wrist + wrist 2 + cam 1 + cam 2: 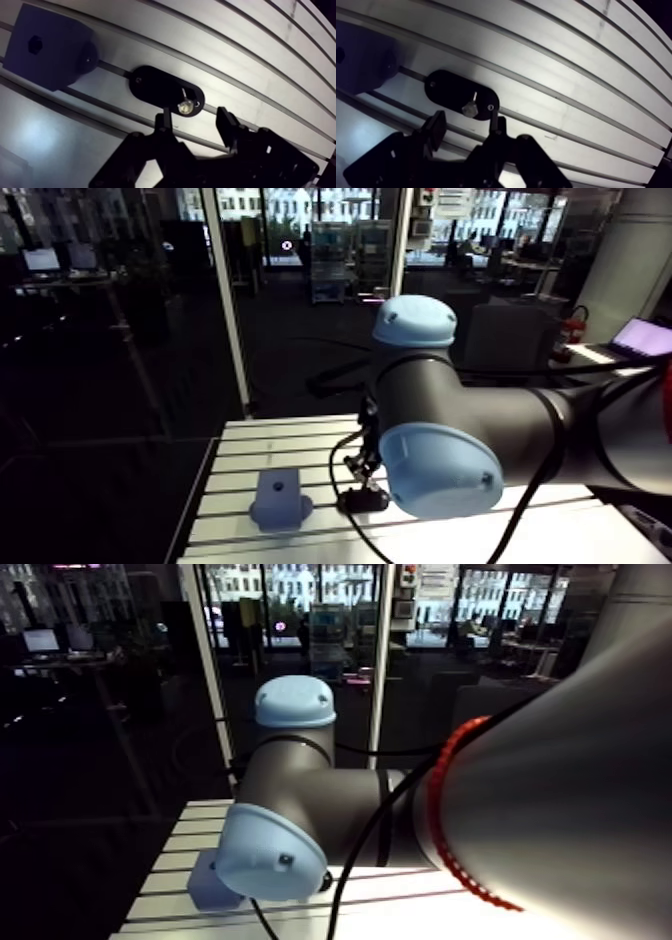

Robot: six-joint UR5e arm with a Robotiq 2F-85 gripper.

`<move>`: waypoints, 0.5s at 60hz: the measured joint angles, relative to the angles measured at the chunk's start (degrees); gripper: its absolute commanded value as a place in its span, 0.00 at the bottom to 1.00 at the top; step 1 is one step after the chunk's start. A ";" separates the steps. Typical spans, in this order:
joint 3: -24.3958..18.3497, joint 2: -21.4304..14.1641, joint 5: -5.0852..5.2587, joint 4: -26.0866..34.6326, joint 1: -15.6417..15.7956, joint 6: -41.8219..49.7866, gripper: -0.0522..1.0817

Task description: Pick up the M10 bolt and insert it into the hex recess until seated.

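My pincer (196, 122) is open wide and there is nothing in it. The bolt (186, 106) sits in the black holder (155, 85), near the end of the holder that is closest to me. Its shiny top points up at me. My two fingers (165, 125) hang just short of that end of the holder, one on each side of the bolt, and they do not touch it. The blue block (50, 50) stands just past the far end of the holder, with a clear gap between them. The six-sided hole (34, 45) is in the top of the block, on the side away from the holder. Holder and block both lie on the silver table (250, 65) with its long grooves. I think the bolt is metal, so it is hard and will not bend or break. It is small but a bit heavy for its size. It is also smooth, so it may slip or tip if I pinch it badly. I think the best place to hold it is the top part, on two flat sides if I can find them. I should squeeze it firmly and keep it straight up, so that it goes down into the hole.
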 measured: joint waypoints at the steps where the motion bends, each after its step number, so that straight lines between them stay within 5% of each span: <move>1: 0.05 0.05 -0.03 -0.10 0.01 0.00 0.43; 30: 0.40 1.38 -0.23 -1.12 0.06 0.05 0.44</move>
